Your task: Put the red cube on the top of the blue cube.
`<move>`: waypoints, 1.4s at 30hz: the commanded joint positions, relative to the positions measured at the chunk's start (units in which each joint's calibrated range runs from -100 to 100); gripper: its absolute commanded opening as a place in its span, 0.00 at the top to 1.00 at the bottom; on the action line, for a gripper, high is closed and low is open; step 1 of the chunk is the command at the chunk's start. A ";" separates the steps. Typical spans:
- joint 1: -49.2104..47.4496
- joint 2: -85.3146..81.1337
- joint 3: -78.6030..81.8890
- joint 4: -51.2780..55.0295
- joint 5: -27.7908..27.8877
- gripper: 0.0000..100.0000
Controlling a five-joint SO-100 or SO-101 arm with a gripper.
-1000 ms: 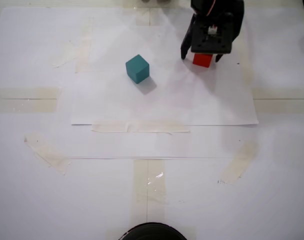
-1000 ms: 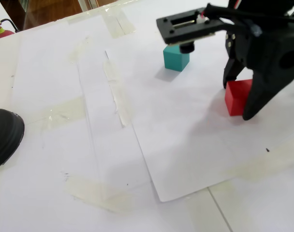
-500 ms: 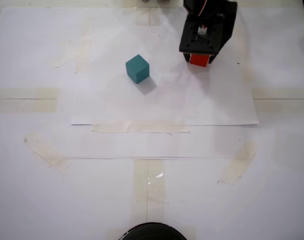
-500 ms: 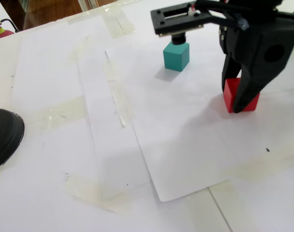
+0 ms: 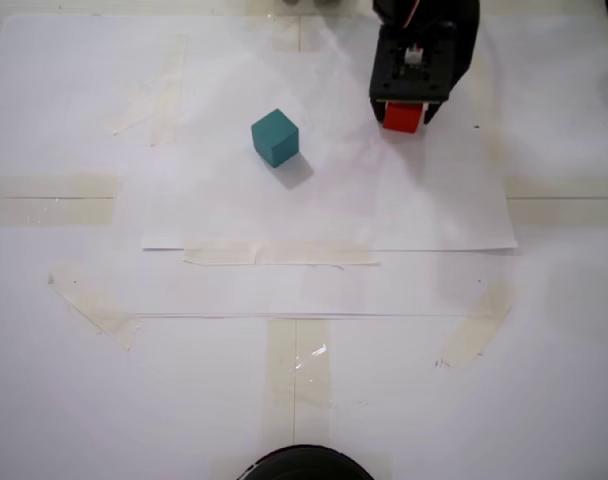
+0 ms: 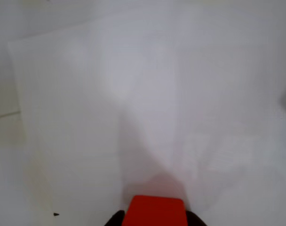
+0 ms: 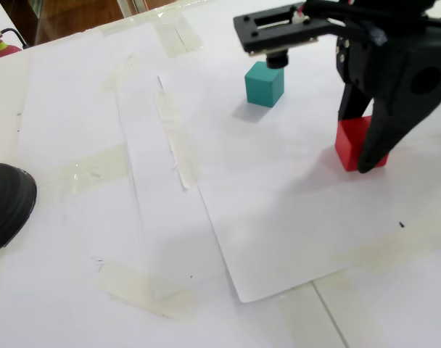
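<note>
Red cube (image 7: 357, 143) sits clamped between the black gripper's (image 7: 360, 156) two fingers, resting on the white paper sheet (image 5: 334, 215); in the wrist view it (image 6: 155, 211) shows at the bottom edge, a dark fingertip on either side. Well off to the gripper's (image 5: 404, 117) left in the overhead-looking fixed view stands the blue cube (image 5: 275, 137), alone and untouched.

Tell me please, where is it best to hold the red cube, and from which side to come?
Probably from above, across two opposite vertical faces of the red cube. It sits flat on the paper with nothing beside it, and the gripper already straddles it, jaws on either side.
</note>
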 commanded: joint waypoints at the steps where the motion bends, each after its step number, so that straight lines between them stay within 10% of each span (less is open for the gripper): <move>1: -1.76 -1.60 0.92 1.58 -0.78 0.84; 42: 14.81 -7.52 -19.23 28.97 23.54 0.92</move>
